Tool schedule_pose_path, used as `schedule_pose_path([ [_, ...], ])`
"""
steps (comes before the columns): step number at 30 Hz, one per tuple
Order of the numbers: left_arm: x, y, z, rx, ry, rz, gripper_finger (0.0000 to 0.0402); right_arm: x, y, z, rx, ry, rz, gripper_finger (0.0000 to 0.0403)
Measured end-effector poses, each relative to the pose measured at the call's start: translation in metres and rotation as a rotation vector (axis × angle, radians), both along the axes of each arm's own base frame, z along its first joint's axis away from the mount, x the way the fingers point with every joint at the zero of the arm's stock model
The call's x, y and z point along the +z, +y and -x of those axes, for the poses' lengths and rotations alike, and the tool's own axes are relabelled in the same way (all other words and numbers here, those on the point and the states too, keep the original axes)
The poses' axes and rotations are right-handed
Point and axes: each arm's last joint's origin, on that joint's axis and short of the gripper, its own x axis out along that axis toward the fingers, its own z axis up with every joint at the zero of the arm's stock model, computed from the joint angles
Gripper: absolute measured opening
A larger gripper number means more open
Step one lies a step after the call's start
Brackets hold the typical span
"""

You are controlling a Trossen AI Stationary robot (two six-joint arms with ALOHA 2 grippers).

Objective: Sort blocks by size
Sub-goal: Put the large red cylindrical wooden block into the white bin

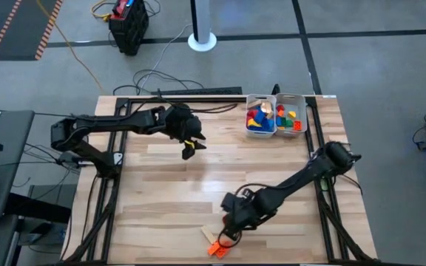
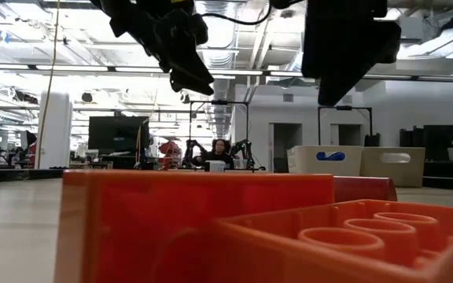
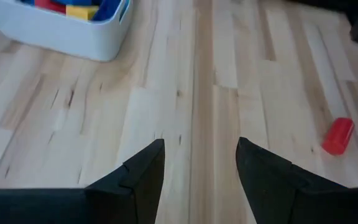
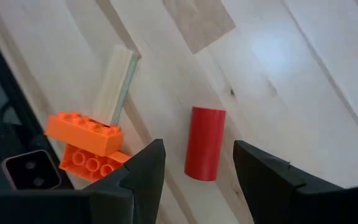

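Observation:
Near the table's front edge lie two orange studded blocks (image 4: 84, 129) (image 4: 91, 163), one partly on the other, with a pale wooden bar (image 4: 117, 79) leaning on them. A red cylinder block (image 4: 204, 143) lies on its side beside them. My right gripper (image 4: 197, 169) hovers open above the cylinder, a finger on either side of its near end, touching nothing. My left gripper (image 3: 201, 165) hangs open and empty over the table's middle (image 1: 189, 148). More coloured blocks (image 1: 260, 118) fill two white trays at the far right.
The two white trays (image 1: 248, 103) (image 1: 302, 103) stand side by side at the far right. In the low view the orange blocks (image 2: 211, 228) fill the foreground. Bare wood (image 1: 161, 199) lies between the arms. Cables run along the table's far edge (image 1: 198, 92).

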Motion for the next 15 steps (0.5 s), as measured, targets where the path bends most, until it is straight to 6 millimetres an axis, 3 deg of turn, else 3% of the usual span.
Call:
schedule_pose_path([
  [8,0.001,0.009,0.006,-0.003,-0.001,-0.045,0.0188,-0.024,0.012,-0.019,-0.038,0.069,-0.013,0.0234],
  [15,-0.005,0.01,0.033,0.028,-0.037,-0.063,0.0188,-0.034,0.016,-0.018,-0.064,0.116,-0.028,0.0237],
])
